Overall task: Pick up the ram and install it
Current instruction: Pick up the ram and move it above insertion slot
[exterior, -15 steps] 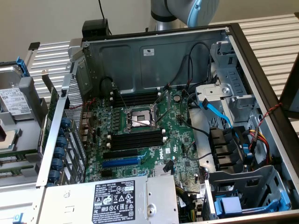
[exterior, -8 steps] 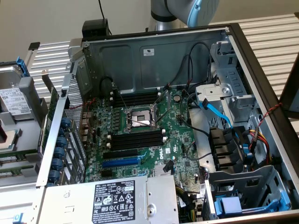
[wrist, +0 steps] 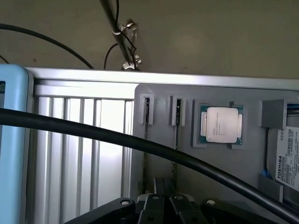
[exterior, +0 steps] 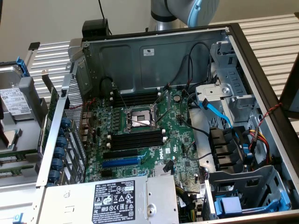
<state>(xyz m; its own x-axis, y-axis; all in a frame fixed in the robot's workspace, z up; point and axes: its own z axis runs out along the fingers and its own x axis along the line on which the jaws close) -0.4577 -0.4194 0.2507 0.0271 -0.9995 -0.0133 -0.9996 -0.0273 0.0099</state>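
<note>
Two ram sticks stand on edge in the slots of a grey holder in the wrist view, seen as thin dark strips. My gripper sits well above the holder, in line with the gap between the two sticks. Its black fingers are shut together with nothing between them. In the exterior view the open computer case shows the green motherboard. Black memory slots lie on one side of the processor socket, and more slots on the other.
On the grey holder beside the sticks lie a processor chip and a hard drive. A thick black cable crosses in front of the wrist camera. The case holds a blue expansion slot, a power supply and drive cages.
</note>
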